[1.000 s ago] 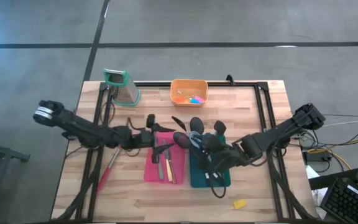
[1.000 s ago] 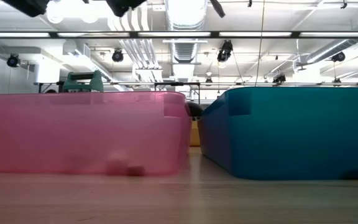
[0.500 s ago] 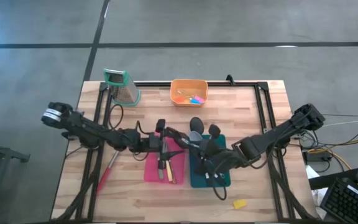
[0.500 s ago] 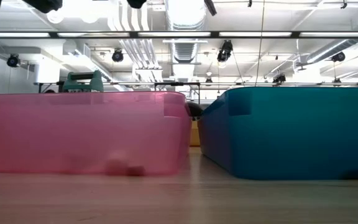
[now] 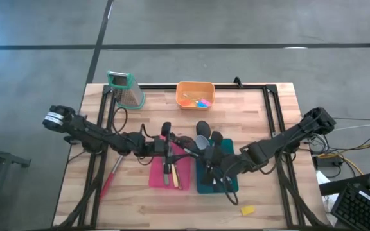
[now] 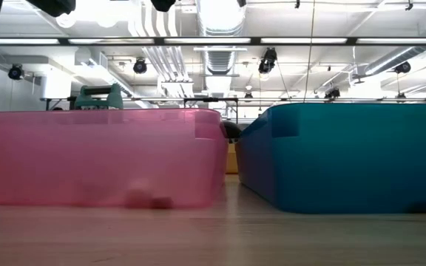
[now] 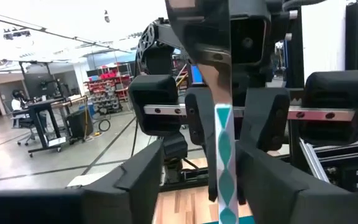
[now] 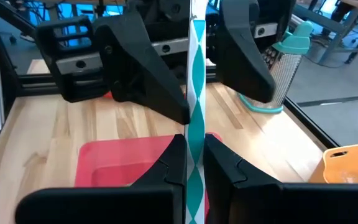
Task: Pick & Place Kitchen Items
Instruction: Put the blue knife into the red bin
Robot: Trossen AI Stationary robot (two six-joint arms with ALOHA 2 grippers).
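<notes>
A slim knife [image 5: 188, 148] with a teal-and-white patterned handle [image 8: 196, 93] and a metal blade [image 7: 201, 37] is held in the air between my two grippers, over the gap between the pink tray [image 5: 156, 176] and the teal tray [image 5: 201, 185]. My right gripper [image 5: 202, 153] [image 8: 194, 168] is shut on its handle. My left gripper [image 5: 174, 145] [image 7: 201, 168] is open, with one finger on either side of the knife and apart from it. My right gripper pinches the knife's patterned handle [image 8: 195, 146] between its two fingers. The fingers come about level from the table's right side, and the knife reaches forward past them toward my left gripper. The knife is lifted clear of both trays.
The pink tray holds several knives [image 5: 171, 172] and the teal tray holds dark spoons [image 5: 218, 181]. An orange bowl [image 5: 195, 94] with small coloured pieces and a metal grater [image 5: 126, 90] stand at the far edge. A red utensil [image 5: 111, 172] and a yellow piece [image 5: 247, 210] lie on the table.
My left gripper has gone toward the table's right edge, from left of the pink tray to above it, coming up to the knife in my right gripper. My right gripper has shifted a little toward the left and near edge, with the knife already in it.
</notes>
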